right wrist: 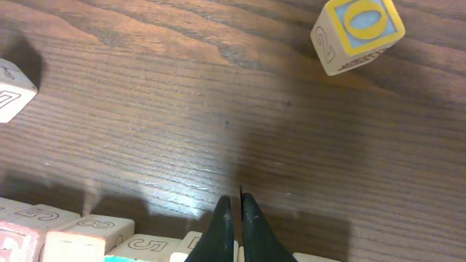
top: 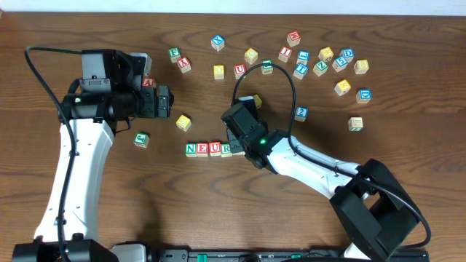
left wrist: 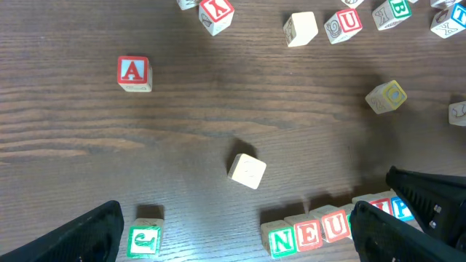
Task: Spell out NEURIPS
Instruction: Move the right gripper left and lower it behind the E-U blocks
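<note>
A row of letter blocks reads N (top: 191,149), E (top: 203,149), U (top: 215,148), R (top: 226,149) on the wooden table. In the left wrist view N (left wrist: 280,240), E (left wrist: 308,233) and U (left wrist: 335,225) show, and further blocks at the row's right end are partly hidden behind the right arm. My right gripper (top: 237,138) is at that right end, fingers shut (right wrist: 234,200) with their tips just past the blocks' tops. My left gripper (top: 166,102) is open and empty (left wrist: 233,244), left of and behind the row.
Many loose letter blocks (top: 320,58) lie scattered at the back right. A yellow O block (right wrist: 357,29) sits just behind the right gripper. A red A block (left wrist: 135,73), a yellow block (top: 183,122) and a green block (top: 141,139) lie near the left gripper.
</note>
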Controlling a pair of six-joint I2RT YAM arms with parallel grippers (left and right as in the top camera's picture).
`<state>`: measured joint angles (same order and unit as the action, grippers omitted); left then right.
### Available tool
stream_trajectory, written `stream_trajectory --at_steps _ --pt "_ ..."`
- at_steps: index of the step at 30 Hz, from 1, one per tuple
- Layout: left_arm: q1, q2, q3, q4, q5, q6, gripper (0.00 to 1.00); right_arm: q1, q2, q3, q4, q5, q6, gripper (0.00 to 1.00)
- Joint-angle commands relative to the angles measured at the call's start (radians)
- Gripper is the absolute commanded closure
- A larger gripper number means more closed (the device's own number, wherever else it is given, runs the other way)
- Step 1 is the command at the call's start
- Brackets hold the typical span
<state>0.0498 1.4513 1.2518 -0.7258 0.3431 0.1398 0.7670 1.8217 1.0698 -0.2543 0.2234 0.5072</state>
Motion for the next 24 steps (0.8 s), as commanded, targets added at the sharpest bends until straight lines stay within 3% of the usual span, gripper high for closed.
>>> stream_trajectory --at_steps 1,24 --pt "0.002 0.001 0.022 0.000 0.015 0.021 0.02 0.013 -0.024 0.011 0.003 0.002 -0.015 0.99" --pt "0.002 0.001 0.022 0.000 0.015 0.021 0.02 0.043 -0.022 0.011 -0.031 -0.032 -0.007 0.99"
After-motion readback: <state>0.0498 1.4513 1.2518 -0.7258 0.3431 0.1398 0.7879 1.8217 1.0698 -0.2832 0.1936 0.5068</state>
